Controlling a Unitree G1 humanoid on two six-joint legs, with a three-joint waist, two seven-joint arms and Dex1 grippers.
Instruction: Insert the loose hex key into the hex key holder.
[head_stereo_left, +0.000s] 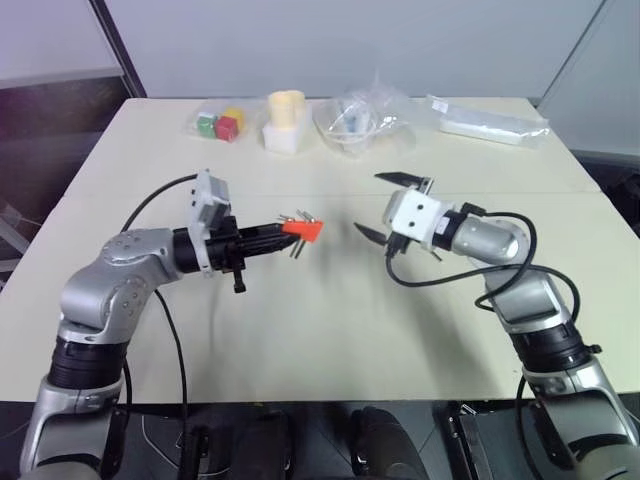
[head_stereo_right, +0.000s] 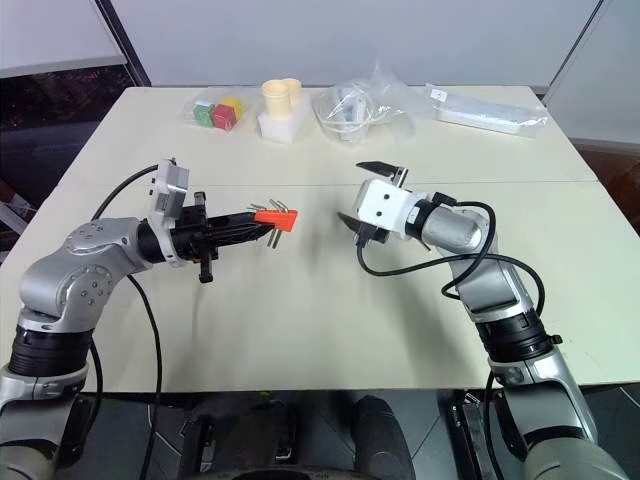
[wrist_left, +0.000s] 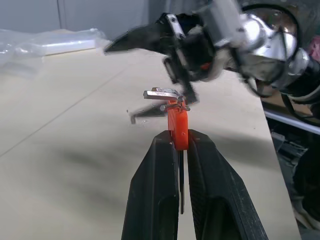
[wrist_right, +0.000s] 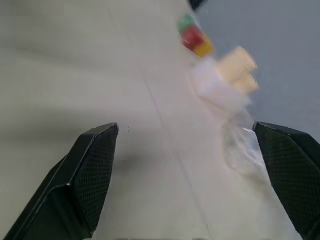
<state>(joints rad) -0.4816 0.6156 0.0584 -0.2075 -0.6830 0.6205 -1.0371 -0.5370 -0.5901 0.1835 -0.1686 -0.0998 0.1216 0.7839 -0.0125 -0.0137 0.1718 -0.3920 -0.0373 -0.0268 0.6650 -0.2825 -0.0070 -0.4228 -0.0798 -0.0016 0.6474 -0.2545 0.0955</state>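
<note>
Hovering above the near half of the pale table (head_stereo_left: 330, 340), the two grippers are seen facing each other with a gap between them. On the left, the left gripper (head_stereo_left: 285, 232) is held level, pointing right, and its black fingers (wrist_left: 160, 190) are clenched on the hex key holder (head_stereo_left: 306, 230), a small red-orange block pinched by its edge; thin metal keys (wrist_left: 162, 94) are seen sticking out of it, fanned at its far end. Whether the loose hex key is among them cannot be told, and it is not made out elsewhere. On the right, the right gripper (head_stereo_left: 380, 205) is turned towards the holder with its jaws spread wide and nothing between them. Along the far edge of the table, from left to right, a bag of red, green and yellow cubes (head_stereo_left: 220, 124), a white block carrying cream cylinders (head_stereo_left: 285, 120), a crumpled clear bag (head_stereo_left: 360, 115) and a long flat clear packet (head_stereo_left: 490, 120) are laid out, well apart from both grippers.
</note>
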